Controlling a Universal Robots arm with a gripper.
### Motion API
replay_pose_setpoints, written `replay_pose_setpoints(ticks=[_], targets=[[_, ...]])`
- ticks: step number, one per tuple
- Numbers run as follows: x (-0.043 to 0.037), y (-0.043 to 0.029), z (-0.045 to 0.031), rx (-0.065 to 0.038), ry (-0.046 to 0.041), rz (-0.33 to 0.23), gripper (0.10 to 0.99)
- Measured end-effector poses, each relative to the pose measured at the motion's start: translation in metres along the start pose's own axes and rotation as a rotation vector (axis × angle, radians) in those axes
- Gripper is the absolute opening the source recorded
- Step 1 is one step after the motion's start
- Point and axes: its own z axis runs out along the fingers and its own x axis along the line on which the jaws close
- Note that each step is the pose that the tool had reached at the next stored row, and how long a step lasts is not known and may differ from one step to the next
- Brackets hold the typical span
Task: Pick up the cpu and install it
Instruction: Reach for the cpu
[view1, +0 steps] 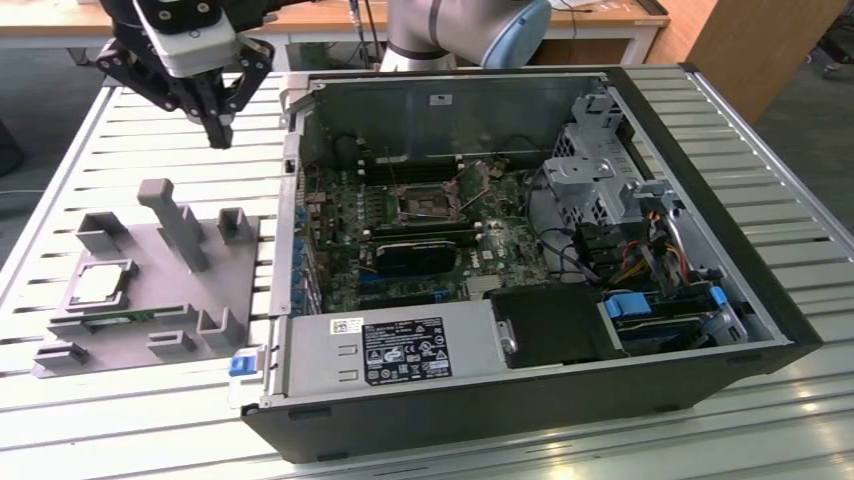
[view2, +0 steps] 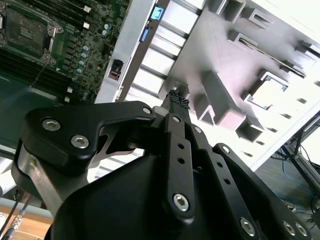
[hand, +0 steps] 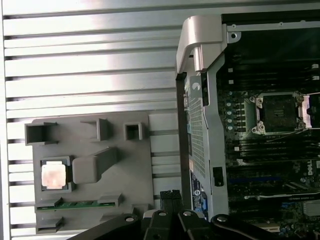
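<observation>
At the exterior view's left, the cpu (view1: 104, 283) lies flat in a pocket of the grey fixture (view1: 167, 285) on the slatted surface (view1: 80, 140). The first wrist view looks straight down on the cpu (hand: 54, 176), with a green memory stick (hand: 75, 205) just beside it. The gripper (view1: 218, 138) hangs above the fixture's case-side edge, pointing down, well apart from the cpu. Its fingers (view2: 176, 97) are pressed together and empty. To the right stands the open computer case (view1: 534, 410) with its bare socket (view1: 430, 205). The exterior view also takes in the arm's joint (view1: 514, 30) behind the case.
</observation>
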Motion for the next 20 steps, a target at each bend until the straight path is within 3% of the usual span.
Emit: replay_pose_setpoints(ticks=[20], targets=[[0.0103, -0.0008, 0.001, 0.0, 0.0021, 0.0, 0.106]])
